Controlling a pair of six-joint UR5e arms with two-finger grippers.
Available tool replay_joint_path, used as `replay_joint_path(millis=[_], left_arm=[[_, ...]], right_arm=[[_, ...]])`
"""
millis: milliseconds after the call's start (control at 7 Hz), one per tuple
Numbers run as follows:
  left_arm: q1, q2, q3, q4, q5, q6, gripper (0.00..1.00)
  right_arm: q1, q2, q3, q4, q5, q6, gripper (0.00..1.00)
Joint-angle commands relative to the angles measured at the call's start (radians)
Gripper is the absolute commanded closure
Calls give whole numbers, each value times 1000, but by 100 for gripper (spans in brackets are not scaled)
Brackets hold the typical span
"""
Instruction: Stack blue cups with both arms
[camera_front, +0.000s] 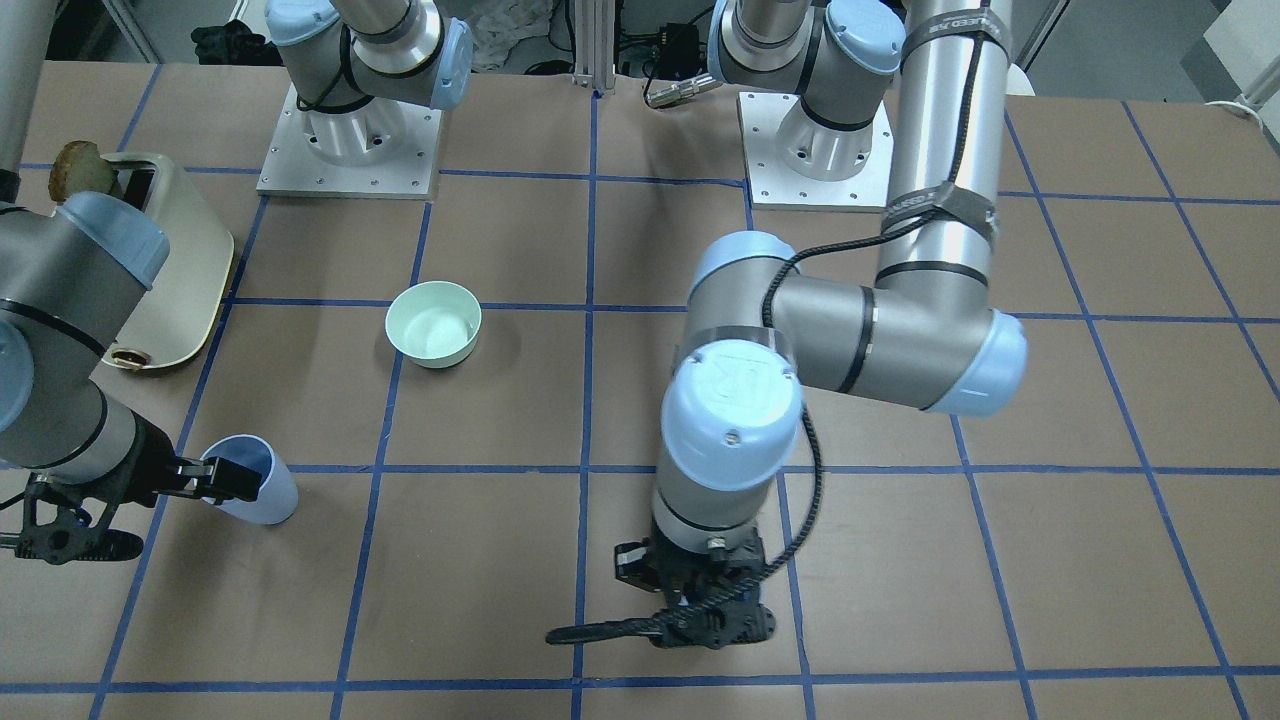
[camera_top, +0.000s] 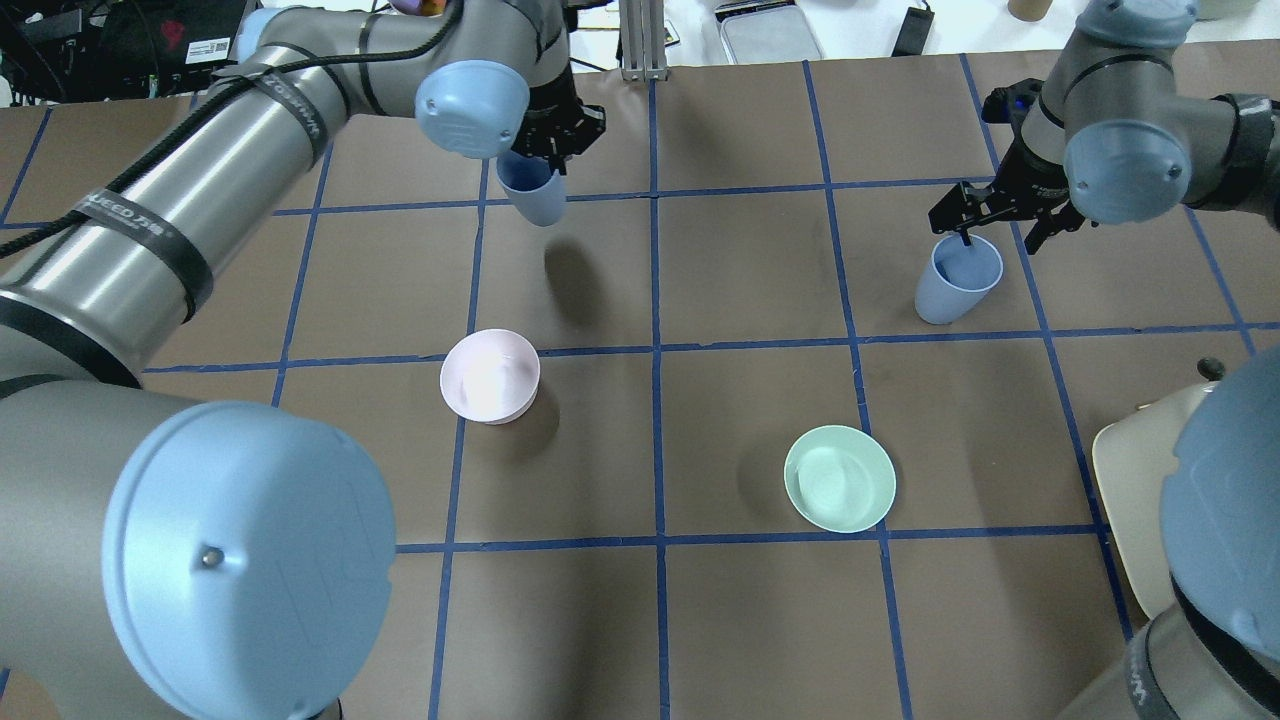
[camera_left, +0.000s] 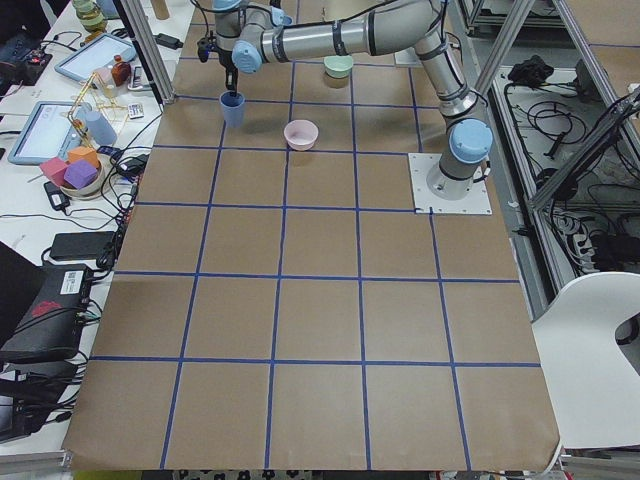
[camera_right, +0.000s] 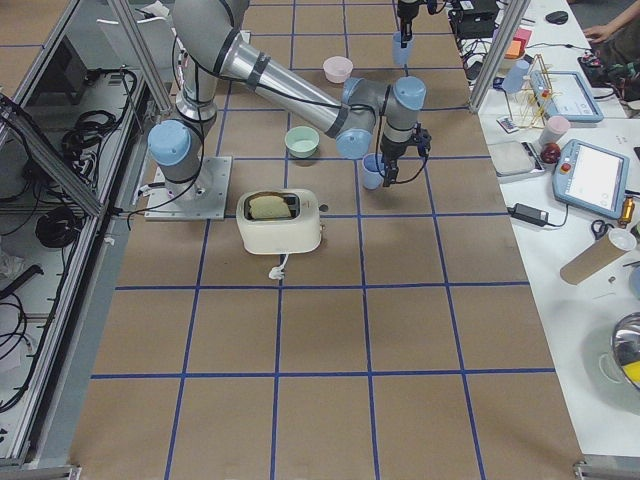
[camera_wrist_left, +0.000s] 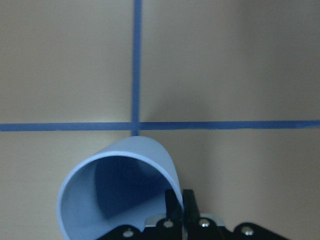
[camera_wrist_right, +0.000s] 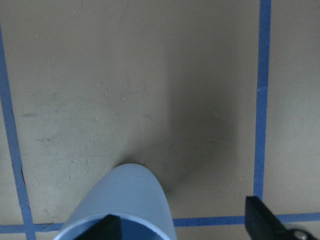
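My left gripper (camera_top: 545, 150) is shut on the rim of one blue cup (camera_top: 532, 195) and holds it tilted in the air above the far side of the table. The left wrist view shows its fingers (camera_wrist_left: 175, 202) pinching the cup's wall (camera_wrist_left: 125, 165). The front-facing view hides this cup under the left arm. The other blue cup (camera_top: 955, 280) stands upright on the table at the far right. My right gripper (camera_top: 1000, 235) is open over it, one finger (camera_wrist_right: 107, 225) inside the rim and the other (camera_wrist_right: 265, 220) well outside. This cup (camera_front: 262, 488) also shows in the front-facing view.
A pale pink bowl (camera_top: 490, 375) sits left of centre and a mint-green bowl (camera_top: 840, 478) right of centre. A cream toaster (camera_front: 175, 265) holding toast stands on the robot's right side, near the right arm. Blue tape lines grid the brown table.
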Motion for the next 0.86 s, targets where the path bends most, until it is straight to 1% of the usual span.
replay_joint_path(millis=[0, 286, 429, 571, 714], left_arm=[[-97, -22, -3, 21, -20, -109, 100], [-136, -22, -7, 11, -73, -114, 100], [-136, -21, -15, 10, -71, -111, 100], [-136, -19, -32, 8, -65, -95, 65], [-136, -16, -61, 17, -54, -74, 1]], right_arm=[[0, -6, 4, 0, 0, 0, 7], [0, -30, 1, 5, -3, -1, 6], [0, -36, 15, 5, -3, 3, 3], [0, -33, 45, 0, 1, 3, 3], [0, -35, 76, -9, 0, 3, 4]])
